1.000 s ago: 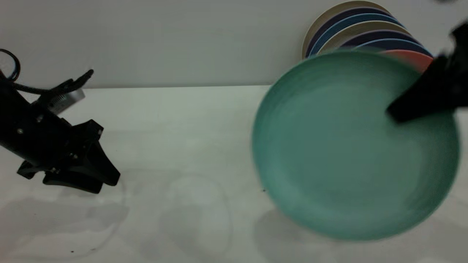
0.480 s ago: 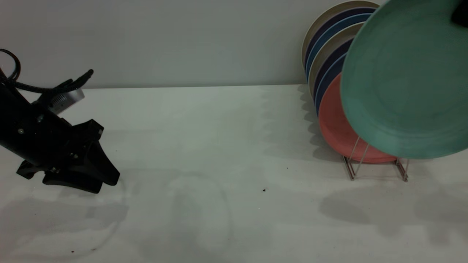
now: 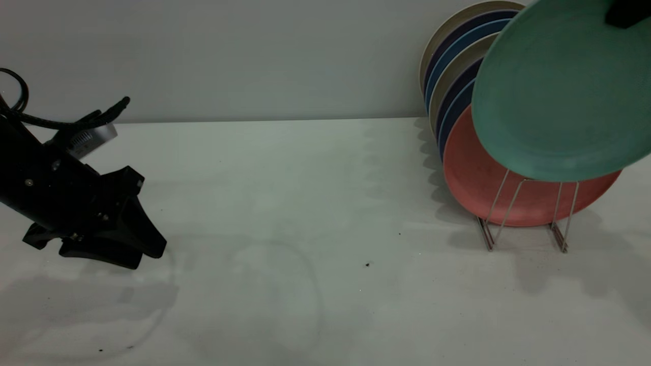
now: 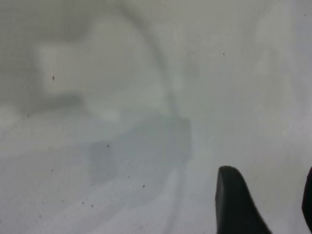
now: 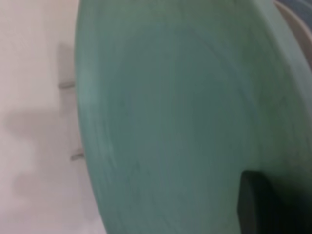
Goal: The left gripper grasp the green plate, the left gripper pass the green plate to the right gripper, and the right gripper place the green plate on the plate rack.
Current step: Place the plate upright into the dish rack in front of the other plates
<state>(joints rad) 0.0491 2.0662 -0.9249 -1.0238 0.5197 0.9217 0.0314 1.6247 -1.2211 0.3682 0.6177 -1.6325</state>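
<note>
The green plate (image 3: pixel 559 91) hangs tilted in the air at the upper right, in front of the stacked plates and above the plate rack (image 3: pixel 524 213). Its lower rim overlaps the salmon-pink plate (image 3: pixel 488 188). My right gripper (image 3: pixel 628 12) is shut on the green plate's upper rim, mostly out of frame. In the right wrist view the green plate (image 5: pixel 185 112) fills the picture, with one black finger (image 5: pixel 258 204) lying on its face. My left gripper (image 3: pixel 150 254) is open and empty, low over the table at the far left. It holds nothing in the left wrist view (image 4: pixel 273 195).
Several plates (image 3: pixel 457 56) in beige, navy and blue stand upright in the rack behind the salmon one. Two free wire loops (image 3: pixel 564 208) stand at the rack's front. Two wire ends (image 5: pixel 77 156) show beside the plate. The white table (image 3: pixel 305 203) meets a grey wall behind.
The green plate rose from low in front of the rack to up and right above it, and has tilted further. The left arm has not moved.
</note>
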